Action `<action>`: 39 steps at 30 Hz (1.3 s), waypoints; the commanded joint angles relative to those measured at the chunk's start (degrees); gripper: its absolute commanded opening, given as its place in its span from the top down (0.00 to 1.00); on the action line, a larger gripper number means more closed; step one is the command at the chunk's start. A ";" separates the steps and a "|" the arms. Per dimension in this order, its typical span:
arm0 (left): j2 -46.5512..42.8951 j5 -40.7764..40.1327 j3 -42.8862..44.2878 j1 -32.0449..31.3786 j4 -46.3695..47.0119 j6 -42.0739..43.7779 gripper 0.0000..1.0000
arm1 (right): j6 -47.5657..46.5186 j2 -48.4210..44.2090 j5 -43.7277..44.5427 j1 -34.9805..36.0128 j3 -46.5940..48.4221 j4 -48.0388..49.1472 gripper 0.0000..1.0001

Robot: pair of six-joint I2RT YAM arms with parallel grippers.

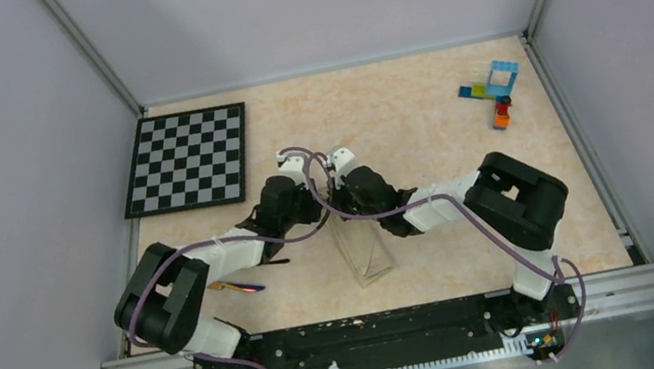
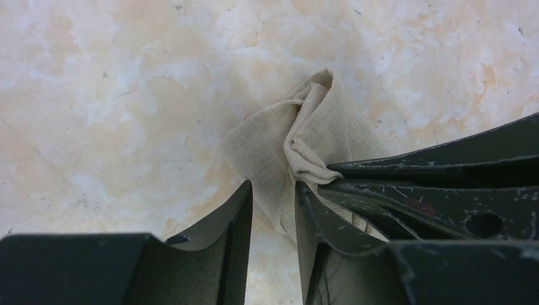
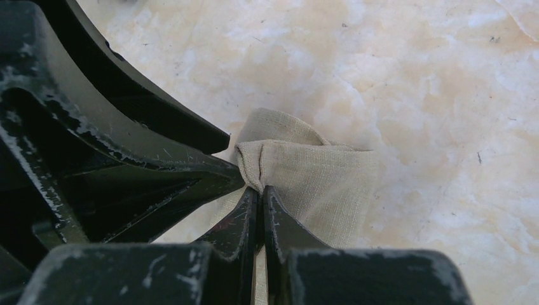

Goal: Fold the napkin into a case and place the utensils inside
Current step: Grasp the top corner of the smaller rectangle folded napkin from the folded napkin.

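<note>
On the pale marbled table (image 1: 411, 109), the narrow folded cream-beige cloth napkin (image 1: 368, 256) is lying lengthwise toward the near edge, the right fingers (image 3: 279, 222) clenching its far tip while the left fingers (image 2: 238, 216) are straddling it, unclosed.

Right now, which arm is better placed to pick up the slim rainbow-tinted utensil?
Left. The slim rainbow-tinted utensil lies beside the left arm, while the right fingers pinch the cream-beige cloth napkin.
</note>
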 commanded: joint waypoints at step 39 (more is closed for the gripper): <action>5.25 -8.12 3.66 -3.87 6.60 1.77 0.81 | 1.37 -1.56 -3.52 -0.57 3.57 -3.37 1.00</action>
